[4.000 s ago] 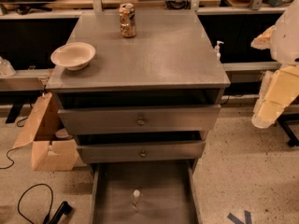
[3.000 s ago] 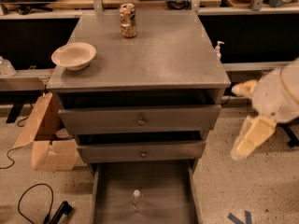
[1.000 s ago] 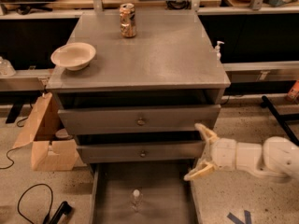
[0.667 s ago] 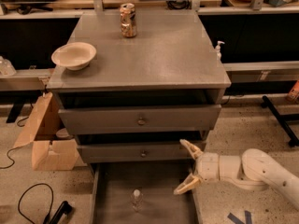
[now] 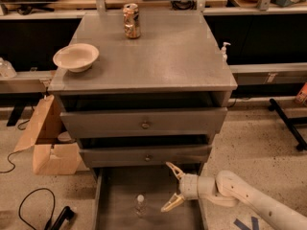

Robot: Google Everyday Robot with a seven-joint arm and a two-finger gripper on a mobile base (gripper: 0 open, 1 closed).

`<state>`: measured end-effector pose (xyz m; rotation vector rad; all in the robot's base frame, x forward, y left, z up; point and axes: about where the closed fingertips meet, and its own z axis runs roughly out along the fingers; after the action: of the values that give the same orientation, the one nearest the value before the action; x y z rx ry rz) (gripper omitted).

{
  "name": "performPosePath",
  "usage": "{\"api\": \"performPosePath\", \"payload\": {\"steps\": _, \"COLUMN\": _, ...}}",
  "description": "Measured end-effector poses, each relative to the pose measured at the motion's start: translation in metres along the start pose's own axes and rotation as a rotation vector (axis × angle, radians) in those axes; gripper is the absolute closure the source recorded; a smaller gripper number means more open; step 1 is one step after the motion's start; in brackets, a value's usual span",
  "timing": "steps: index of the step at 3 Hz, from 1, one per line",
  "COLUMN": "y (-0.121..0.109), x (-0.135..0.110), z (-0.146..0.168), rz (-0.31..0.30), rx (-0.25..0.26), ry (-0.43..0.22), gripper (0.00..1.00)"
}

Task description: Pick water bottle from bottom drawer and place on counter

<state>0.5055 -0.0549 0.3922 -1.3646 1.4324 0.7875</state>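
Camera view looked down on the cabinet from the front, with the cream-coloured two-finger gripper low over the right part of the bottom drawer, the widest grey metal tray, pulled out at floor level. Its fingers were spread wide and held nothing, one tip pointing up toward the drawer front above it and the other angled down toward the tray floor. The arm reached in from the lower right, across the drawer's right wall.

The clear plastic water bottle with a white cap stood upright on the tray floor, just ahead of the lower fingertip toward the left of the view and a little lower than the gripper's middle. It was near that tip but apart from it, with nothing between them.

Directly above the gripper sat the lower grey drawer with a round knob, and above that a second knobbed grey drawer.

Well above both lay the broad grey metal counter. It bore a gold-and-red drink can at the far edge and a shallow white bowl far to the gripper's upper left.

A small white pump dispenser showed beside the counter's right edge.

An open brown cardboard box stood on the floor well to the left of the gripper, beyond the cabinet's side. A black cable lay below it.
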Motion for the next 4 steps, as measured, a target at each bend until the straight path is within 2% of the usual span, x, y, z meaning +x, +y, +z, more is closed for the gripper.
{"api": "performPosePath", "payload": {"steps": 1, "y": 0.019, "x": 0.065, "z": 0.040, "rz": 0.016, "rx": -0.044, "ry": -0.008, "gripper": 0.00}}
{"api": "performPosePath", "payload": {"steps": 2, "y": 0.047, "x": 0.115, "z": 0.064, "rz": 0.055, "rx": -0.089, "ry": -0.011, "gripper": 0.00}}
{"api": "performPosePath", "payload": {"steps": 3, "y": 0.056, "x": 0.127, "z": 0.088, "rz": 0.065, "rx": -0.110, "ry": -0.049, "gripper": 0.00}}
{"api": "performPosePath", "payload": {"steps": 4, "y": 0.057, "x": 0.128, "z": 0.131, "rz": 0.090, "rx": -0.127, "ry": -0.133, "gripper": 0.01}}
